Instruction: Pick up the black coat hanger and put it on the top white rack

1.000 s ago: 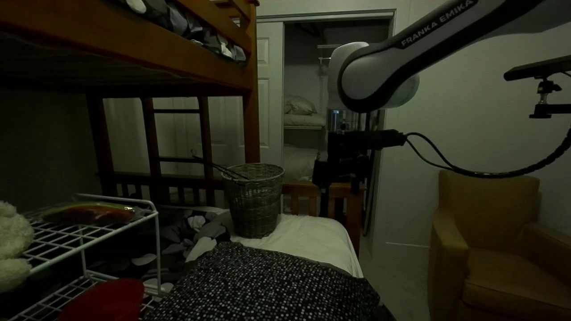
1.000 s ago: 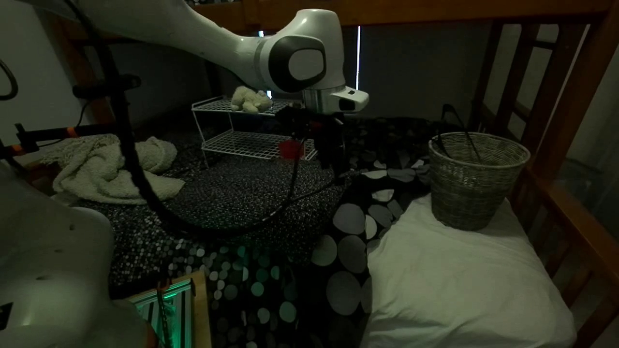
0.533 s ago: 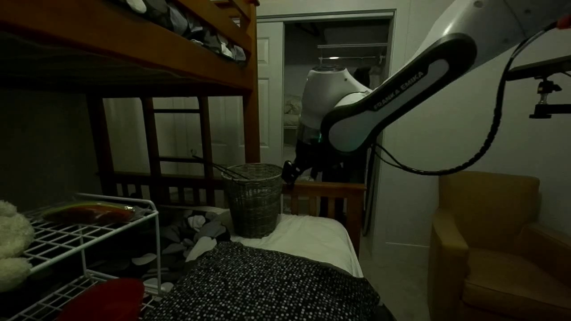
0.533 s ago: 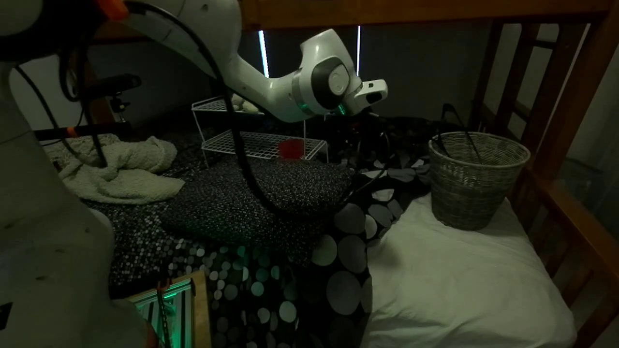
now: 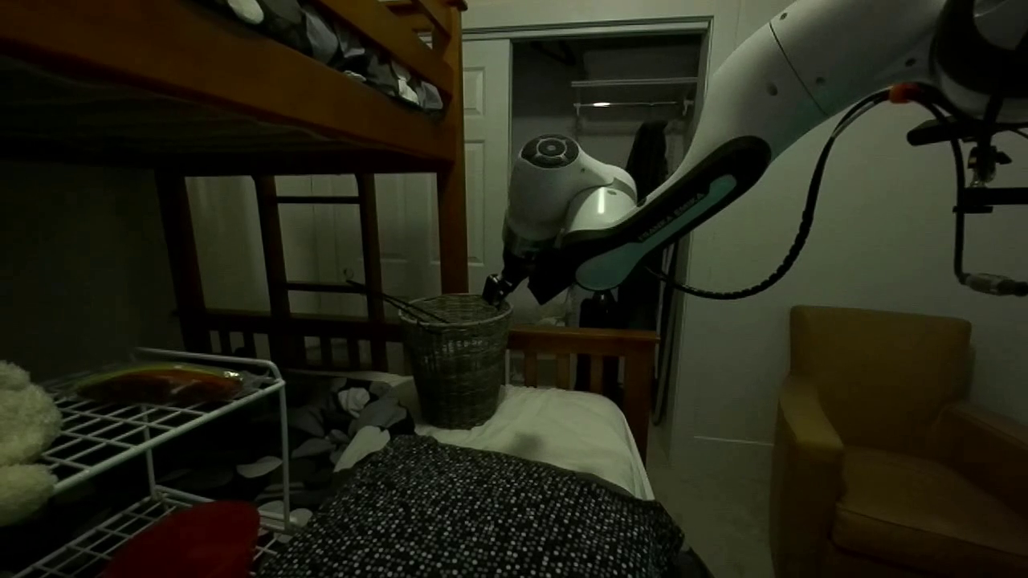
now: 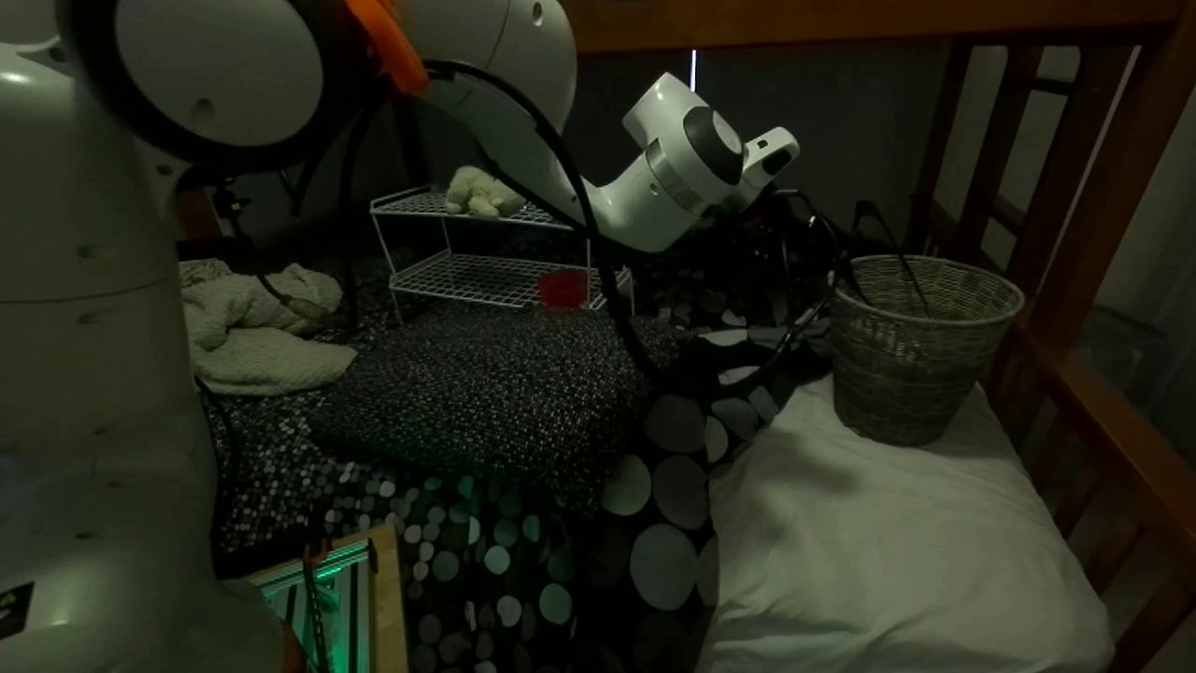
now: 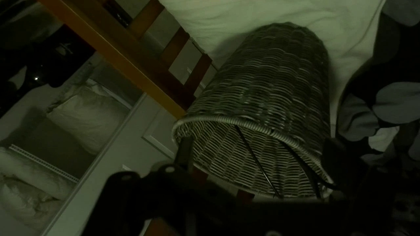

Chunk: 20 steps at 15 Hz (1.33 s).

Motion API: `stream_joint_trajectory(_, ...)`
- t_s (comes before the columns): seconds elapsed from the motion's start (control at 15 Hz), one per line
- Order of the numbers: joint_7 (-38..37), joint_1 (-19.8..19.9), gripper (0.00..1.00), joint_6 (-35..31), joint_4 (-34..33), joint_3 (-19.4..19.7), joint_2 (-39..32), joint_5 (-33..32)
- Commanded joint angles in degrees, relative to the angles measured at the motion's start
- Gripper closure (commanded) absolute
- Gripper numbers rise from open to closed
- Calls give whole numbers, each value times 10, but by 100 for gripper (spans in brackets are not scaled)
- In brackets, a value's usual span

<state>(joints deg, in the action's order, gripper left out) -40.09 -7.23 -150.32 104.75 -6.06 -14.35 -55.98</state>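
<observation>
Cream plush toy (image 5: 24, 441) sits far L in an exterior view, on the top white rack (image 5: 209, 418); near it, same level, a plastic-wrapped pkg (image 5: 165, 384), orange w/ some green. Red item (image 5: 189, 546), exact kind unclear, on the lower wire shelf (image 6: 467, 280). Behind & above: wooden bunk bed (image 5: 241, 88). Next R, the black coat hanger (image 5: 385, 297): tilted, hook end poking up past the L rim of the wicker basket (image 5: 458, 369), lower part down inside, well apart from the rack. Basket stands upright on white bedding (image 5: 562, 433), near the bed's slatted end (image 5: 570, 340); blk/wht dotted cloth (image 5: 482, 514) lies in front. Robotiq gripper (image 7: 259, 147) is next, angled down by the basket's R rim; can't tell if it touches. Wrist view: fingers (image 7: 185, 154) spread, wide gap btwn, basket mouth & part of the hanger showing in that gap. Franka Panda arm (image 5: 747, 104) reaches in from upper R, joints bent, blk cable (image 5: 723, 295) drooping below. Tan armchair (image 5: 875, 353) is far R, well apart from the bedding.
</observation>
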Motion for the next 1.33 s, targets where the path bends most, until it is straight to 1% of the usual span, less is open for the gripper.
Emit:
stream_joint_trajectory(0.0, -1, -1, 0, 0, -4, 0, -4, -1)
stream_joint_trajectory(0.13, -1, -2, 0, 0, -7, 0, -5, -2)
stream_joint_trajectory(0.2, -33, -5, 0, -30, -11, 7, -7, -30)
stream_joint_trajectory(0.33, -80, -5, 0, -115, -53, 11, -61, -52)
stream_joint_trajectory(0.47, -115, -9, 0, -180, -105, 16, -122, -66)
stream_joint_trajectory(0.6, -110, -7, 0, -219, -148, 12, -178, -51)
stream_joint_trajectory(0.67, -97, -3, 0, -229, -168, 5, -202, -37)
stream_joint_trajectory(0.87, -68, 2, 0, -244, -234, -10, -270, -24)
stream_joint_trajectory(0.93, -55, 4, 25, -249, -257, -18, -290, -23)
stream_joint_trajectory(1.0, -45, 3, 26, -253, -279, -22, -307, -26)
stream_joint_trajectory(1.07, -36, -2, 32, -260, -305, -21, -326, -34)
stream_joint_trajectory(1.13, -22, -3, 42, -263, -327, -26, -341, -36)
stream_joint_trajectory(1.27, 14, 3, 58, -267, -359, -46, -367, -29)
